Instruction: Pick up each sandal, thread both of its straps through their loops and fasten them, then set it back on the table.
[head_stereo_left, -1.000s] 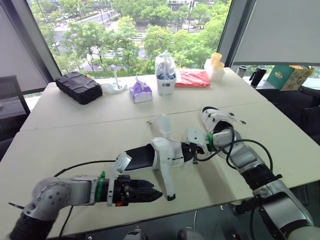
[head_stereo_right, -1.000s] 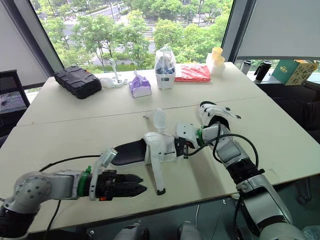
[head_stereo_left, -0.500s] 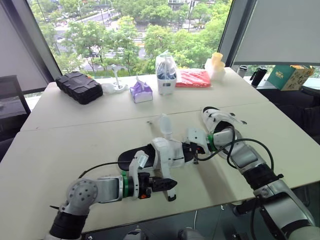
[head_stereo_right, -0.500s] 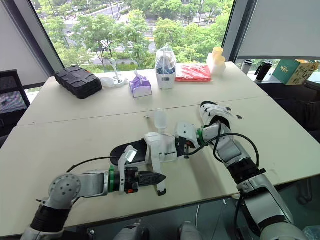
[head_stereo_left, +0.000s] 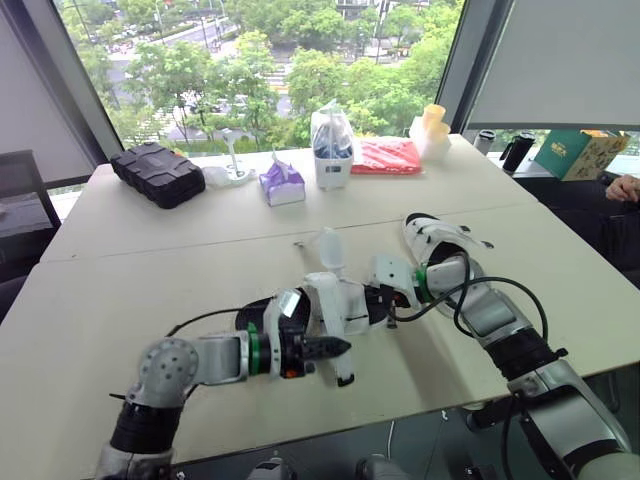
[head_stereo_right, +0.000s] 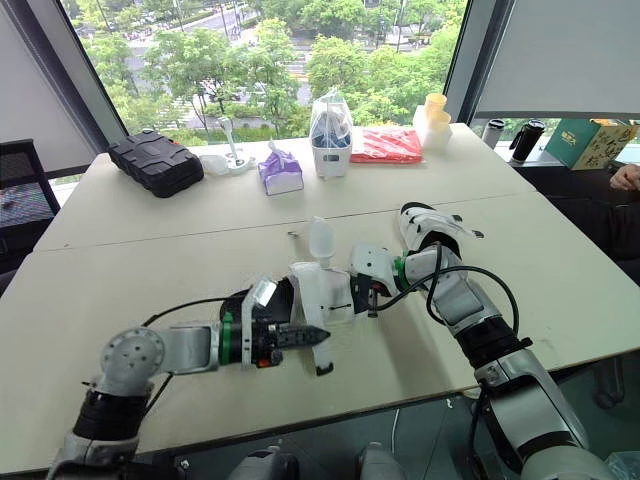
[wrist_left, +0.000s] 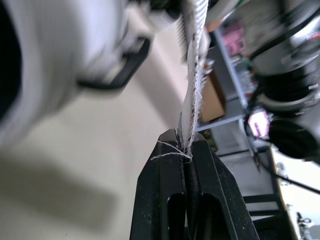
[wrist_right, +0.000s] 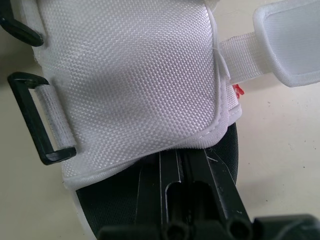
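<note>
A sandal (head_stereo_left: 300, 308) with a black sole and white straps lies at the table's middle front. Its long white strap (head_stereo_left: 335, 335) hangs toward the front edge, and my left gripper (head_stereo_left: 343, 347) is shut on it; the left wrist view shows the strap's edge (wrist_left: 192, 90) pinched between the fingertips (wrist_left: 170, 155). My right gripper (head_stereo_left: 385, 299) is shut on the sandal's right end, holding the black sole under the white upper (wrist_right: 135, 75). Black loops (wrist_right: 35, 120) sit on that upper's side. A second sandal (head_stereo_left: 437, 238) lies behind my right wrist.
At the back stand a black case (head_stereo_left: 157, 173), a purple tissue pack (head_stereo_left: 282, 185), a bagged white container (head_stereo_left: 331, 148), a red packet (head_stereo_left: 386, 157) and yellow cups (head_stereo_left: 432, 124). A green box (head_stereo_left: 578, 153) and a person's hand (head_stereo_left: 625, 187) are at the far right.
My left gripper has moved forward and right from the table's front edge to the hanging strap and closed on it. The right gripper and the sandal have stayed put.
</note>
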